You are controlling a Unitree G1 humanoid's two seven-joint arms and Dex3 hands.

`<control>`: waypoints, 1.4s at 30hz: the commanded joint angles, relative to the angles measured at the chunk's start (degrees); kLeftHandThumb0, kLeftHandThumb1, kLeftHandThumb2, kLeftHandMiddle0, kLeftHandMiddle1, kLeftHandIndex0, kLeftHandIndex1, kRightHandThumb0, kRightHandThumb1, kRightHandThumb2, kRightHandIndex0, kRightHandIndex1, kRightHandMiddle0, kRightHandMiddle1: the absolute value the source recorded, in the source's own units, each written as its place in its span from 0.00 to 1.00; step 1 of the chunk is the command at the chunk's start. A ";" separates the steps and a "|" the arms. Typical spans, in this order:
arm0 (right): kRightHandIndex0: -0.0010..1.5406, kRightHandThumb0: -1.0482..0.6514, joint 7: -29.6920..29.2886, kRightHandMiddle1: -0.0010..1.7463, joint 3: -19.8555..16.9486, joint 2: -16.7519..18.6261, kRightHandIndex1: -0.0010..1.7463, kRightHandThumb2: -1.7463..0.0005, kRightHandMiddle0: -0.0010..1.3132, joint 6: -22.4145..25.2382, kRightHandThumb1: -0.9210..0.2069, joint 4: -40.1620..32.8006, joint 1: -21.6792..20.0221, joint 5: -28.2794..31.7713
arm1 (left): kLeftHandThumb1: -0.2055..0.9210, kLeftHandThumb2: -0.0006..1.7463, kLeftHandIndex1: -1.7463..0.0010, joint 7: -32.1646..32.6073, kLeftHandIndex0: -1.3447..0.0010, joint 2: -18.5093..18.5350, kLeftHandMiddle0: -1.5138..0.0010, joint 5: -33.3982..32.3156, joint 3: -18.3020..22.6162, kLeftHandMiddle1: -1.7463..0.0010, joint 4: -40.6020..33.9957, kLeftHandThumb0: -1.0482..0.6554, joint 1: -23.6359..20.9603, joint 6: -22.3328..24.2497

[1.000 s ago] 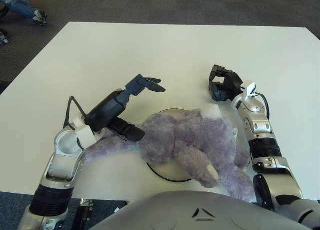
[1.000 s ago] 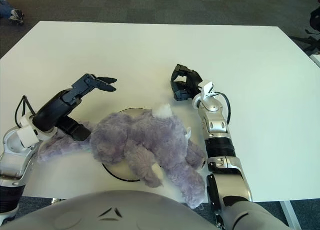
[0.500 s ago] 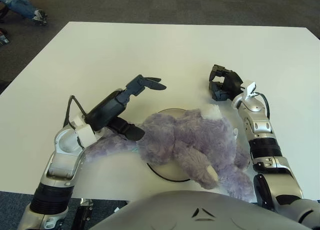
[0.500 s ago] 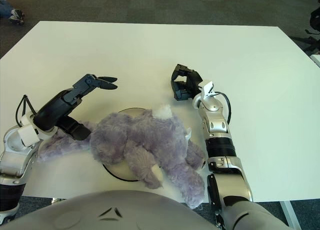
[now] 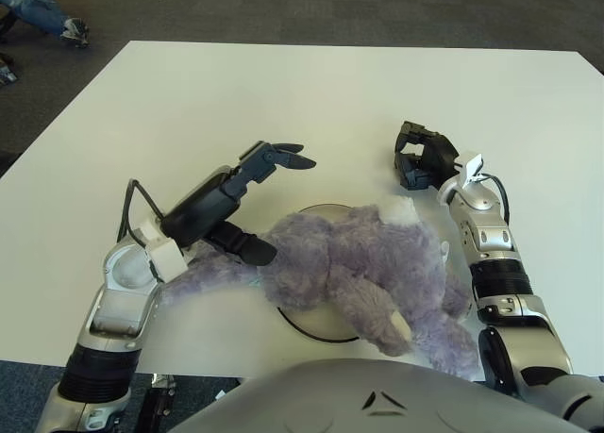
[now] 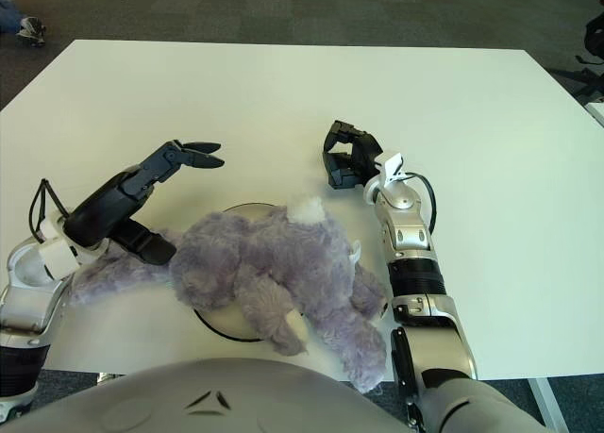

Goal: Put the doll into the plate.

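**Doll mostly over the plate, release under way**

While the purple doll (image 5: 349, 268) lies sprawled across the plate (image 5: 316, 325) at lower centre of the frame, I see my left hand (image 5: 247, 202) at centre left, fingers spread, gripping nothing, its thumb beside the doll's trailing limb. My right hand (image 5: 420, 158) sits curled and empty, upper right of the doll on the white worktop (image 5: 330, 93). I judge placement nearly done; next I should lift the left hand clear without dragging the plush off.

Silver jointed arms with black bands, black three-fingered left hand (image 5: 247, 183) and right hand (image 5: 420, 157), black wrist cables
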 commanded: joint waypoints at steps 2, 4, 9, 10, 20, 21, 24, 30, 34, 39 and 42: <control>0.78 0.34 -0.33 1.00 -0.01 -0.44 1.00 0.27 0.44 0.54 0.50 -1.14 0.13 -0.34 | 0.98 0.26 0.45 0.71 1.00 -0.89 0.96 -2.37 0.52 0.63 0.42 0.05 -0.09 1.29; 0.78 0.34 -0.34 1.00 0.01 -0.49 1.00 0.27 0.44 0.74 0.50 -1.28 0.15 -0.35 | 0.98 0.26 0.43 1.61 1.00 -1.36 0.95 -2.95 0.96 0.62 0.02 0.06 0.16 4.02; 0.78 0.34 -0.29 1.00 0.01 -0.58 1.00 0.27 0.44 1.12 0.50 -1.62 0.16 -0.33 | 0.94 0.27 0.36 3.16 1.00 -1.57 0.91 -4.59 3.07 0.15 2.79 0.06 -1.58 12.67; 0.78 0.34 -0.17 1.00 -0.01 -0.62 1.00 0.27 0.44 1.02 0.50 -1.48 0.07 -0.27 | 0.94 0.28 0.35 4.61 1.00 -2.69 0.91 -4.37 3.23 0.12 3.78 0.06 -3.10 14.08; 0.78 0.34 0.25 1.00 -0.28 -0.74 1.00 0.27 0.45 0.36 0.51 -0.96 -0.08 0.22 | 0.93 0.34 0.33 11.92 1.00 -9.28 0.94 -3.27 5.31 0.15 8.37 0.11 -7.63 15.58; 0.78 0.34 0.28 1.00 -0.31 -0.71 1.00 0.27 0.45 0.39 0.51 -0.97 -0.08 0.29 | 0.94 0.34 0.33 12.40 1.00 -9.70 0.93 -3.09 5.55 0.17 8.85 0.12 -7.71 15.25; 0.79 0.34 0.33 1.00 -0.38 -0.65 1.00 0.27 0.45 0.47 0.51 -0.96 -0.09 0.47 | 0.95 0.34 0.33 13.94 1.00 -10.98 0.90 -2.58 6.33 0.21 10.67 0.14 -7.99 14.09; 0.79 0.34 0.46 1.00 -0.61 -0.53 1.00 0.27 0.45 0.62 0.51 -0.88 -0.11 0.83 | 0.91 0.40 0.23 17.37 1.00 -13.10 0.85 -1.93 7.32 0.22 11.35 0.21 -8.78 15.94; 0.79 0.34 0.56 1.00 -0.87 -0.40 1.00 0.27 0.45 0.37 0.51 -0.55 -0.20 1.18 | 0.85 0.49 0.15 19.77 1.00 -14.32 0.77 -2.60 7.88 0.16 9.45 0.29 -9.20 21.28; 0.79 0.34 0.44 1.00 -0.97 -0.30 1.00 0.27 0.45 -0.25 0.51 -0.22 -0.22 1.20 | 0.93 0.39 0.05 20.59 0.92 -15.29 0.67 -5.00 8.63 0.11 7.86 0.38 -9.70 26.38; 0.79 0.34 0.37 1.00 -0.97 -0.29 1.00 0.27 0.45 -0.75 0.51 0.08 -0.25 1.08 | 0.85 0.46 0.02 20.53 0.87 -15.90 0.79 -7.06 9.30 0.04 7.77 0.53 -10.18 28.26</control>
